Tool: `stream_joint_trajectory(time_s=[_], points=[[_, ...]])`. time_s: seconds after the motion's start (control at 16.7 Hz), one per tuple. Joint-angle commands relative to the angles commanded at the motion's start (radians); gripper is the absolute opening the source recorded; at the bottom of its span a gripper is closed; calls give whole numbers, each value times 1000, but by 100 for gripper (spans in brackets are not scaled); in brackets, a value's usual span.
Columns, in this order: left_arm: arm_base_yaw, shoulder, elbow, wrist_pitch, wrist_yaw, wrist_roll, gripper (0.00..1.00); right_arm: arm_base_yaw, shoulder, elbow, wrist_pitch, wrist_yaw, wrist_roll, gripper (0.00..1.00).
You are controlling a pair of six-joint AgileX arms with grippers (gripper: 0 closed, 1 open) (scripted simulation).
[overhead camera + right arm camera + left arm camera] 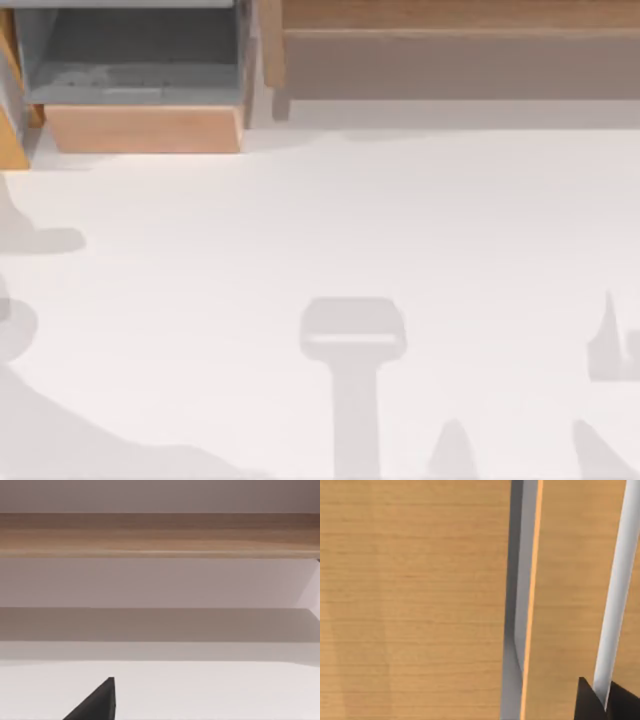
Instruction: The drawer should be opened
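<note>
Here the light wooden drawer with an orange edge [140,90] sits at the far left edge of the top view, only partly pulled out of its wooden cabinet; beside it is an open compartment of the cabinet, whose grey floor is exposed and whose pale wood front panel [143,129] faces the open tabletop. Just to its right stands a wooden side post [271,50], and beyond that a long low wooden shelf [460,40] runs along the far edge to the right side. The white tabletop [400,220] carries soft grey shadows of the arms, among them a hammer-shaped shadow near the lower middle. In the left wrist view, broad wood-grain panels [410,600] lie close to the camera, split by a narrow grey gap with an orange-lit edge [522,605], and a white strip [617,590] crosses the panel beside it; the dark tips of the left gripper [606,702] stand at that strip's end, one on each side of it, but whether they clench it I cannot tell. In the right wrist view, one black fingertip of the right gripper [97,702] hangs above the white table, facing the long wooden shelf [160,535]; its state cannot be told.
</note>
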Motion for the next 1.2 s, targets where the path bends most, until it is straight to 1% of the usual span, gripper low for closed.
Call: stream_joint_trajectory(time_s=[0.18, 0.6, 0.9, 1.02, 1.2], points=[[6, -6, -13, 11, 6, 1, 0, 0, 0, 0, 0, 0, 0, 100], [84, -93, -232, 123, 84, 4, 0, 0, 0, 0, 0, 0, 0, 100], [87, -97, -239, 132, 90, 6, 0, 0, 0, 0, 0, 0, 0, 100], [109, -113, -274, 155, 111, 8, 0, 0, 0, 0, 0, 0, 0, 100], [161, -145, -367, 204, 164, 9, 0, 0, 0, 0, 0, 0, 0, 100]])
